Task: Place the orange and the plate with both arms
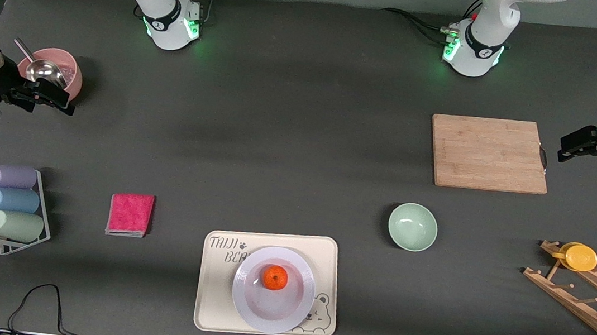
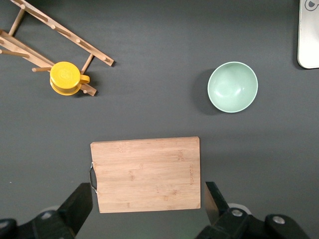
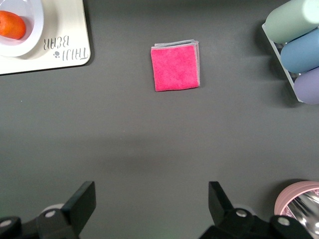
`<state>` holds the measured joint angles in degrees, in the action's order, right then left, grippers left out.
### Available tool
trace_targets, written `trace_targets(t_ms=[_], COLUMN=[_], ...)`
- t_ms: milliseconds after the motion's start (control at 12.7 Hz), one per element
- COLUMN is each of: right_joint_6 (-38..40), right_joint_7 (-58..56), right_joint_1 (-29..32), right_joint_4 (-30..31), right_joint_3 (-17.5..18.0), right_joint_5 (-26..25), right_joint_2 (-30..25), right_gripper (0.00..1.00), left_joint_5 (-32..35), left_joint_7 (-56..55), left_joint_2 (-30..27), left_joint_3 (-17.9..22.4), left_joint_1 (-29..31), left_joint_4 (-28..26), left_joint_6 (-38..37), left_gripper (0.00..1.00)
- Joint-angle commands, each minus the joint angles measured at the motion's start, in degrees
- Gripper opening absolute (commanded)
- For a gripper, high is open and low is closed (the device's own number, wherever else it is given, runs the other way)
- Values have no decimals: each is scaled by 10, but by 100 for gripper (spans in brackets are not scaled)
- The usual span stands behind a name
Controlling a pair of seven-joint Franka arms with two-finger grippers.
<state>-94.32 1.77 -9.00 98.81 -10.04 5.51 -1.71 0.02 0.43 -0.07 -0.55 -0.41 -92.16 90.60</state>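
While front shows the orange [image 1: 275, 277] whole, right wrist crops it.

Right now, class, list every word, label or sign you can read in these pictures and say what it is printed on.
"TAIJI BEAR", with a paw-print sign after the first word: on the rectangular cream tray, beside the round white glossy plate that covers the last letters from the front; the right wrist view shows it whole.
Black bands on the two arm bases: marks too small to read.
Nothing else carries text.
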Motion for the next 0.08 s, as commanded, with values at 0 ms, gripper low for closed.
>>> trace_targets(t_ms=[0], right_joint_6=[14], right_joint_7=[-8], right_joint_1=[2], right_joint_4=[-17], right_joint_3=[2], right_joint_5=[-9], right_joint_2=[7], right_gripper=[100], left_joint_5=[8], left_joint_7=[-8], left_joint_2=[-7], left_joint_3=[3], left_joint_1=[-7], left_joint_4=[1], left_joint_6=[-5], left_gripper=[100])
